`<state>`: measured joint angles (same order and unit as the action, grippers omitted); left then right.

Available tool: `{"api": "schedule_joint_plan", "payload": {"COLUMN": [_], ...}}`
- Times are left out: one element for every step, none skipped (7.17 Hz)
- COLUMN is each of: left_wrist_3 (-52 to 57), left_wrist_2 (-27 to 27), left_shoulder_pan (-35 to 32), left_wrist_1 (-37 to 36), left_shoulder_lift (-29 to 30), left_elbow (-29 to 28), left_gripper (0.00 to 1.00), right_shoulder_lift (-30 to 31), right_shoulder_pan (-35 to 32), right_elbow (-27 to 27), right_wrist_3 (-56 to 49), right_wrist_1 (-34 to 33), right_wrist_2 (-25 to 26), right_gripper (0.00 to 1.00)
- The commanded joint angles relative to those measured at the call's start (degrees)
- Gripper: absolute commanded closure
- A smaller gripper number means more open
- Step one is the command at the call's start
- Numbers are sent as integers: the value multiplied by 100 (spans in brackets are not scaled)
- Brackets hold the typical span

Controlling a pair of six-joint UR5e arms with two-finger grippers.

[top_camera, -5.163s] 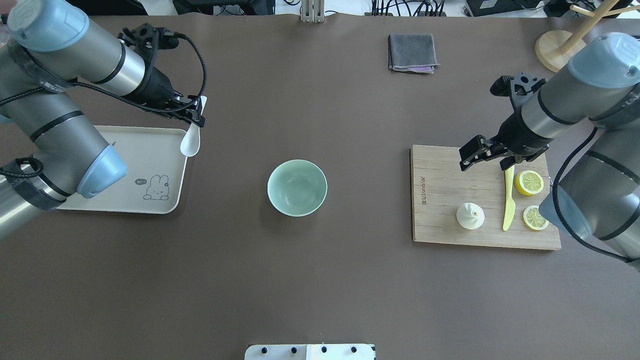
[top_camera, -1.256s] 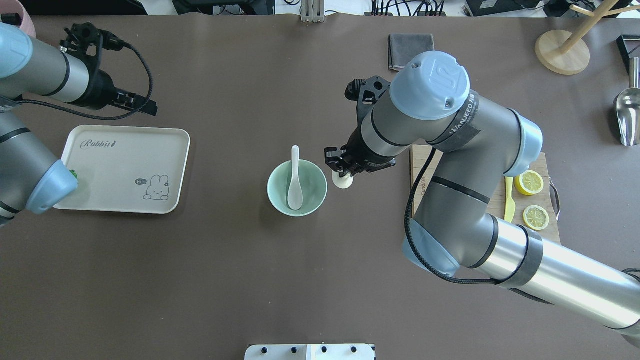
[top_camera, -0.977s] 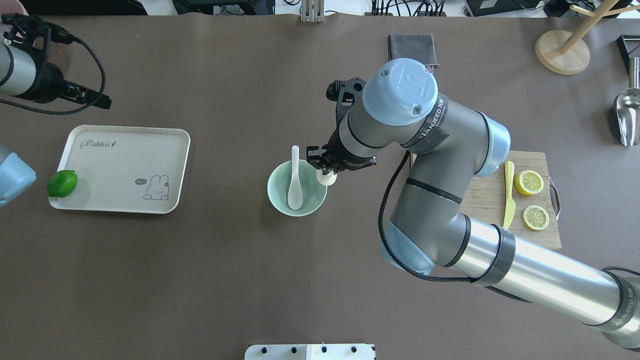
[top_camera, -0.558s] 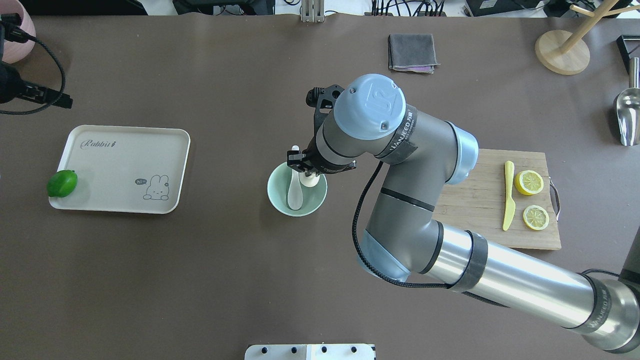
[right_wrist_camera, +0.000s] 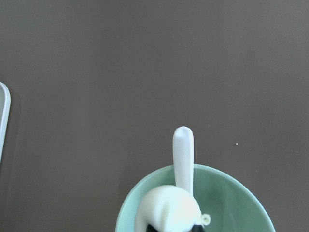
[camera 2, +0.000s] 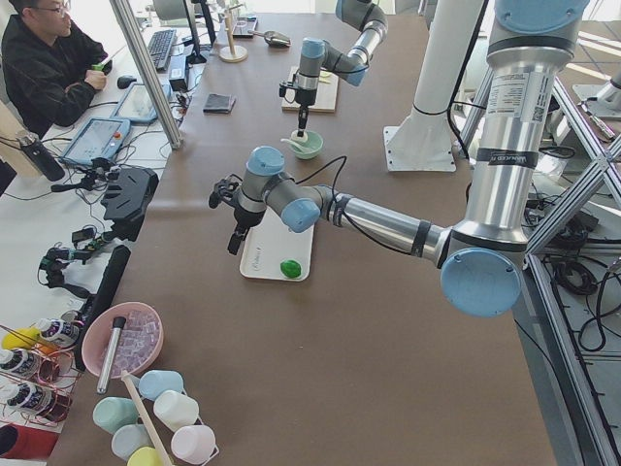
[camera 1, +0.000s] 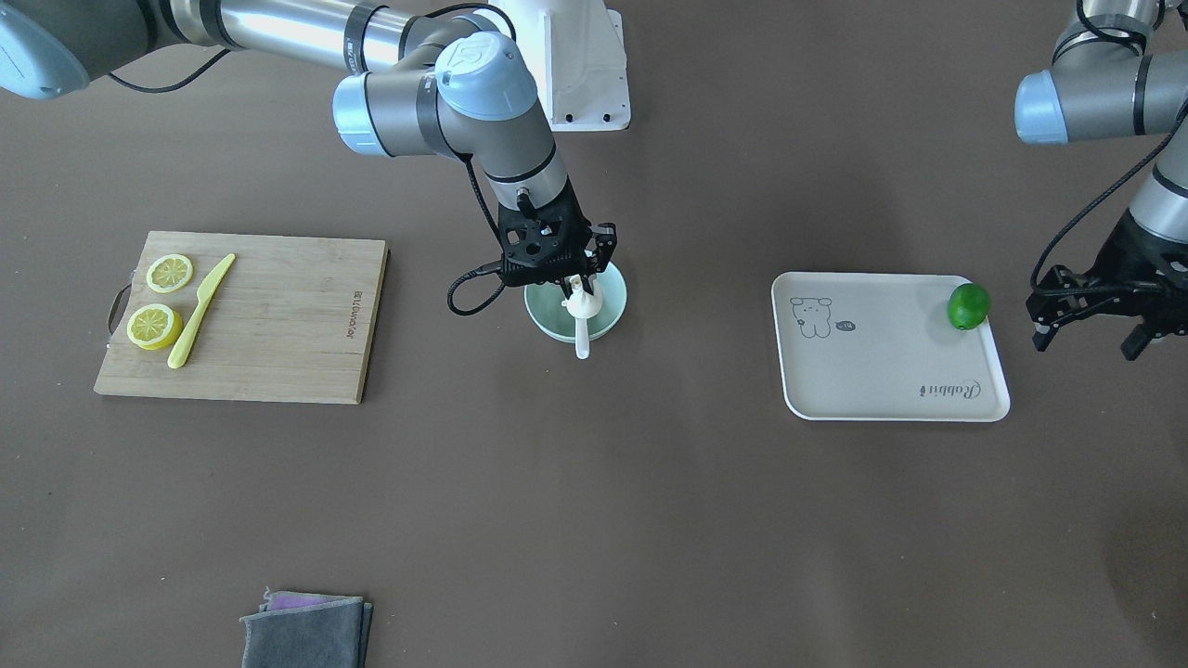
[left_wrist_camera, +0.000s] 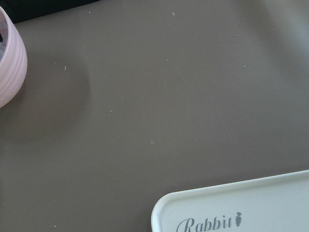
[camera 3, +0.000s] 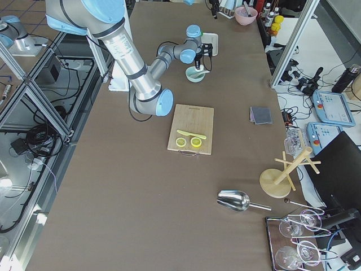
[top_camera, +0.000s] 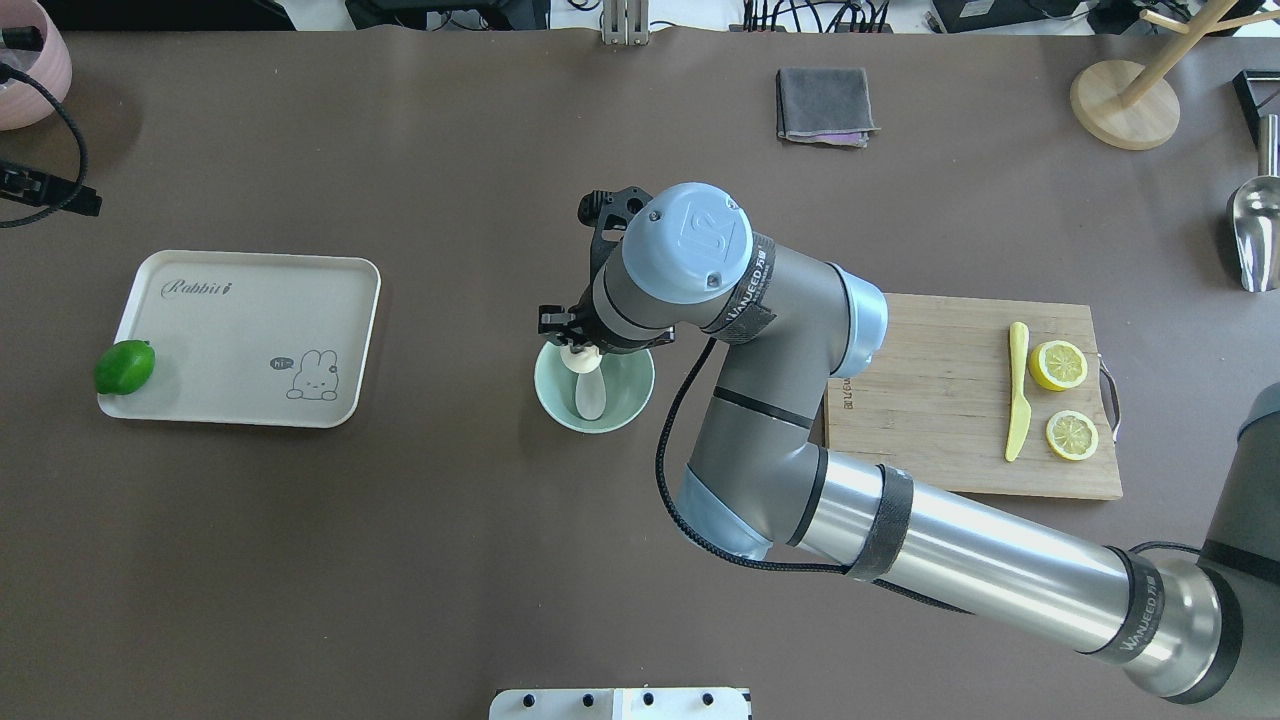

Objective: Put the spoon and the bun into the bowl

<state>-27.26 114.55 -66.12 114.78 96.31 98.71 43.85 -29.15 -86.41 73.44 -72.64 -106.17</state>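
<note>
The mint-green bowl (top_camera: 628,402) stands at the table's middle. The white spoon (top_camera: 590,396) lies in it, with its handle (camera 1: 582,341) sticking out over the far rim. My right gripper (camera 1: 577,284) is opening to let go of the cream bun (camera 1: 578,300) over the bowl's far half, just above the spoon. The right wrist view shows the bun (right_wrist_camera: 170,209) over the spoon handle (right_wrist_camera: 183,154) and the bowl's rim (right_wrist_camera: 231,182). My left gripper (camera 1: 1086,334) is open and empty, beyond the tray's outer end.
A cream rabbit tray (top_camera: 250,340) with a green lime (top_camera: 125,366) lies at the left. A cutting board (top_camera: 950,400) with a yellow knife (top_camera: 1017,390) and lemon halves (top_camera: 1058,365) lies at the right. A grey cloth (top_camera: 823,105) and a pink bowl (top_camera: 30,60) lie at the back.
The spoon went from my left gripper into the bowl. My right gripper carried the bun left from the cutting board to over the bowl. My left arm drew back to the left.
</note>
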Motion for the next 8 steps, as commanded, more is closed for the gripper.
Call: {"api": "schedule_joint_plan", "payload": {"left_wrist_3": [195,195,195,300,831,915,916,916], "left_wrist_2": [6,6,58,250,261,269,278,444], "left_shoulder_pan": [-76,-76,-76,-102,-146,-208,-304,-401], "left_wrist_1": [-88,-88,-88,-175,-193,-202,-202,-219], "left_shoulder_lift": [-15,-16,-7,-42,-146,-182,-226,-226], "left_elbow": [8,34,26,8,60,78,105,105], "left_gripper": [2,2,2,2,2,2,2,2], "right_shoulder_lift": [18,62,176,655,1400,1999,2301,2574], "right_shoulder_pan": [6,-29,-221,-553,-748,-993,-1300,-1860], "right_elbow": [-295,-654,-1015,-1723,-2365,-2580,-2557,-2530], "right_wrist_3": [-23,-84,-250,-774,-1545,-2153,-2237,-2282], "right_wrist_1": [-492,-976,-1398,-1794,-1955,-1921,-1921,-1921], "right_wrist_2": [-114,-193,-455,-501,-510,-519,-502,-693], "right_gripper": [0,0,0,0,0,0,0,0]}}
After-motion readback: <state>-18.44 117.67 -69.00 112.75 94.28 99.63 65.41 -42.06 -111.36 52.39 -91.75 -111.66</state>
